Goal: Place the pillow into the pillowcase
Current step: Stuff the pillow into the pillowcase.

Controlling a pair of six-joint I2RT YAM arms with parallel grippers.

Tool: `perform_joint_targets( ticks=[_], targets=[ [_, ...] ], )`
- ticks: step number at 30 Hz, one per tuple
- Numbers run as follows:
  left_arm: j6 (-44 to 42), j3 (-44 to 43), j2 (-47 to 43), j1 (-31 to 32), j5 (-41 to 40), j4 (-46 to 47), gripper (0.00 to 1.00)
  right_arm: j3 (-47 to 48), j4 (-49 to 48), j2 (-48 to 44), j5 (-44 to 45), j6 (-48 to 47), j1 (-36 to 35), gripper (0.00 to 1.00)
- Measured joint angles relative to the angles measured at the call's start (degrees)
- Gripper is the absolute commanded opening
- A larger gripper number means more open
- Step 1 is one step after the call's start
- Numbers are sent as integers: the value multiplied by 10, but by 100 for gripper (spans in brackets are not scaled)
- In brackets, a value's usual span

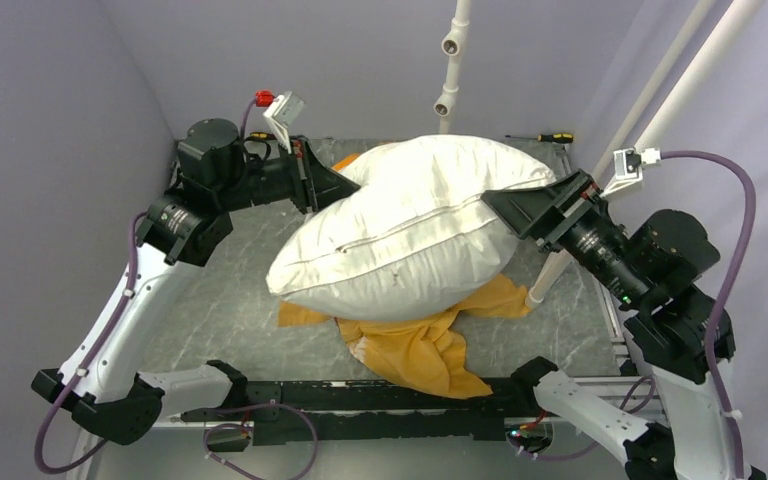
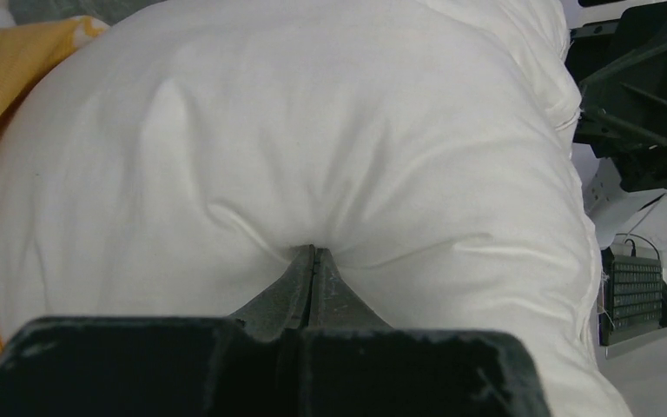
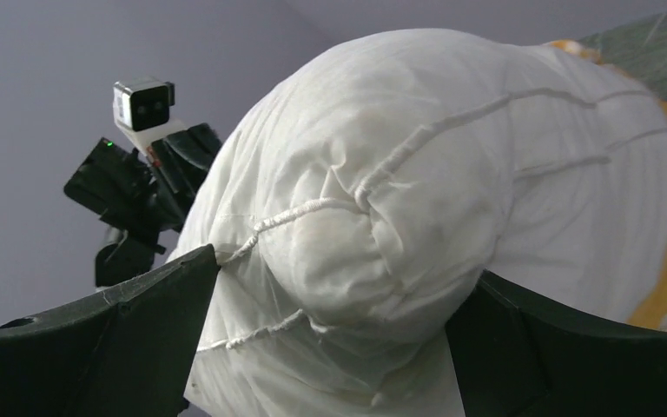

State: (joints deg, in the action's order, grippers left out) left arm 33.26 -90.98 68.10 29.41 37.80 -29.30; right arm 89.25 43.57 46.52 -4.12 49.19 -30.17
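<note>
My left gripper (image 2: 314, 265) is clenched on a pinch of the white pillow (image 1: 410, 235), at the pillow's 10 o'clock edge seen from above; my right gripper (image 3: 347, 265) stands released, its jaws spread wide on either side of the pillow's bunched end at 2 o'clock. The pillow sits mid-table (image 1: 220, 310), outside the orange pillowcase (image 1: 420, 355); the case lies crumpled beneath it, spilling out at 6 o'clock toward my bases.
</note>
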Motion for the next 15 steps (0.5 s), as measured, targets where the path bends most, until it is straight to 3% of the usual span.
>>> perform_joint_targets(
  ticks=[3, 10, 11, 12, 14, 15],
  targets=[
    [0, 0, 0, 27, -13, 10, 0, -9, -8, -9, -20, 17, 1, 100],
    [-17, 0, 16, 118, -94, 19, 0, -161, -138, 12, -50, 67, 4, 99],
    [-24, 0, 21, 133, -110, 17, 0, -167, -152, 18, -50, 70, 4, 90],
    [-29, 0, 26, 148, -123, 16, 0, -170, -170, 24, -49, 74, 5, 74],
    [-44, -1, 35, 175, -144, 15, 3, -170, -194, 30, -49, 73, 7, 27],
    [-53, -5, 41, 190, -155, 10, 14, -169, -204, 31, -49, 70, 7, 5]
  ],
)
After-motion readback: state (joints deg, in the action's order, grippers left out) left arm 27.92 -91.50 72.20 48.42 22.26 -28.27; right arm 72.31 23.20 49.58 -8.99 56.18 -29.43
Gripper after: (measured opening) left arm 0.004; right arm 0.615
